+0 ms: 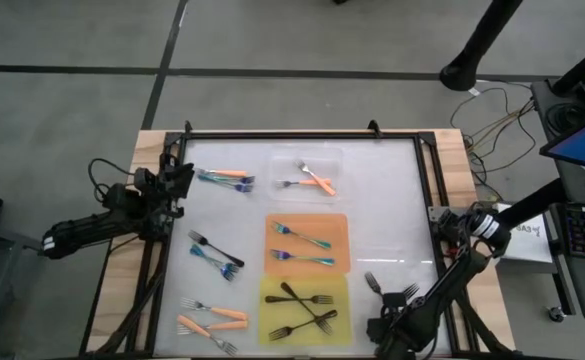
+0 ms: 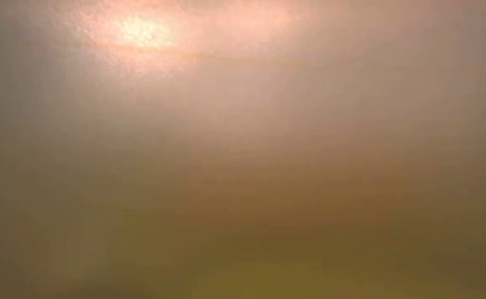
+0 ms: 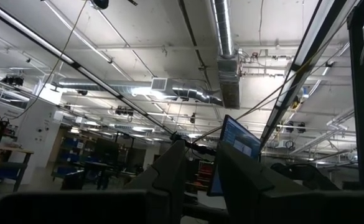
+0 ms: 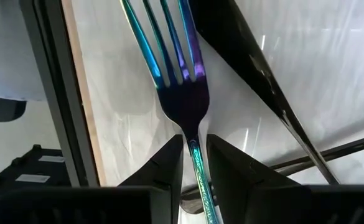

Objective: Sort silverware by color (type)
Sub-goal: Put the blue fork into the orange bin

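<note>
Near the table's near right corner, my right gripper (image 1: 384, 308) points down over a few loose forks (image 1: 387, 288). In the right wrist view its fingers stand open by a narrow gap (image 4: 194, 163) on either side of a teal fork (image 4: 180, 93). A black fork (image 4: 256, 68) lies just beside it. My left gripper (image 1: 177, 180) waits at the left edge, pointing up at the ceiling. Its fingers (image 3: 199, 163) are slightly apart with nothing between them. The low view shows only a blur. My right gripper comes from above, its fingers across the teal fork's neck (image 4: 193, 146) just behind the tines. One finger (image 4: 169, 168) is on each side. I cannot tell whether they touch it. The fork lies across a dark handle on the white table.
A clear tray (image 1: 334, 158) holds orange-handled forks, an orange tray (image 1: 272, 225) teal ones, a yellow tray (image 1: 268, 288) black ones. Loose forks lie at the left: far (image 1: 227, 178), middle (image 1: 217, 255) and near (image 1: 212, 318). A black frame (image 1: 427, 200) rims the table.
</note>
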Robot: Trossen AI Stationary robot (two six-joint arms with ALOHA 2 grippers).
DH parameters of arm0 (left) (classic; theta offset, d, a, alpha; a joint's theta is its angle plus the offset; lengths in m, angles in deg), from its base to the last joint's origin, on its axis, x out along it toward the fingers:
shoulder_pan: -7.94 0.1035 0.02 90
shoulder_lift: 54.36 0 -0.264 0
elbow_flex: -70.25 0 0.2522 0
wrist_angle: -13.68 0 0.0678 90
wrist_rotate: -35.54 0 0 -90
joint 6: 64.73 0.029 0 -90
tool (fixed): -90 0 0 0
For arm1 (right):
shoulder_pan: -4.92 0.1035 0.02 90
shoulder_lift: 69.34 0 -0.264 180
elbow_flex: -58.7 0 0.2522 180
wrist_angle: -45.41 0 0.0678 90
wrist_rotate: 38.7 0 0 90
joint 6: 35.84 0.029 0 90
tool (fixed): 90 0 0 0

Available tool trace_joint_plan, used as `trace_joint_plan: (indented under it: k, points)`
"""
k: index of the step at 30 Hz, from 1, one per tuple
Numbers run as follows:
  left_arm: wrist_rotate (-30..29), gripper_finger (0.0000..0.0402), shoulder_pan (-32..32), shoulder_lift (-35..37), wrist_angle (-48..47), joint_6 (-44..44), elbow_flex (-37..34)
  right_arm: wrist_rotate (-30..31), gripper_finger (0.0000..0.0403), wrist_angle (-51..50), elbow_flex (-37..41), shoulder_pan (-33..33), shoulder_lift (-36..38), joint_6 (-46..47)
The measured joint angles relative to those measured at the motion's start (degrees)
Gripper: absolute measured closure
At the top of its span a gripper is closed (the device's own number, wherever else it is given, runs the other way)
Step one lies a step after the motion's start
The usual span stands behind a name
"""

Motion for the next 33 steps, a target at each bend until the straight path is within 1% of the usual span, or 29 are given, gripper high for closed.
trace_joint_plan:
  k: [4, 7, 10, 15, 18, 21, 23, 26, 30, 33]
  points:
    - [0.0, 0.0327, 0.0, 0.0, 0.0, 0.0, 0.0, 0.0, 0.0341, 0.5, 0.2, 0.0, 0.0, -2.9]
    - [0.0, 0.0327, 0.0, 0.0, 0.0, 0.0, 0.0, -0.4, 0.0362, 1.3, 0.2, 0.0, 0.2, -6.4]
    - [0.0, 0.0327, 0.0, 0.0, 0.0, 0.0, 0.0, -0.4, 0.0386, 1.2, 0.0, 0.0, 0.3, -7.2]
    - [0.0, 0.0327, 0.0, 0.0, 0.0, 0.0, 0.0, -3.5, 0.039, 1.3, -0.2, -0.2, 0.5, -8.5]
    - [0.0, 0.0327, 0.0, 0.0, 0.0, 0.0, 0.0, -6.1, 0.0391, 2.9, -0.2, -0.1, 2.0, -8.4]
    - [0.0, 0.0327, 0.0, 0.0, 0.0, 0.0, 0.0, -6.5, 0.0392, 2.0, -0.2, 0.2, 4.8, -7.5]
    - [0.0, 0.0327, 0.0, 0.0, 0.0, 0.0, 0.0, -5.8, 0.0392, 2.4, -0.3, 0.0, 6.8, -6.6]
    - [0.0, 0.0327, 0.0, 0.0, 0.0, 0.0, 0.0, -1.0, 0.0392, 1.8, -0.1, -0.1, 9.5, -5.7]
    - [0.0, 0.0327, 0.0, 0.0, -0.1, 0.0, 0.0, 10.5, 0.0393, 1.9, -0.2, -1.6, 14.2, -7.2]
    - [0.0, 0.0327, 0.0, 0.0, -0.1, 0.0, 0.0, 19.4, 0.0393, 1.8, -0.2, -4.4, 17.2, -12.1]
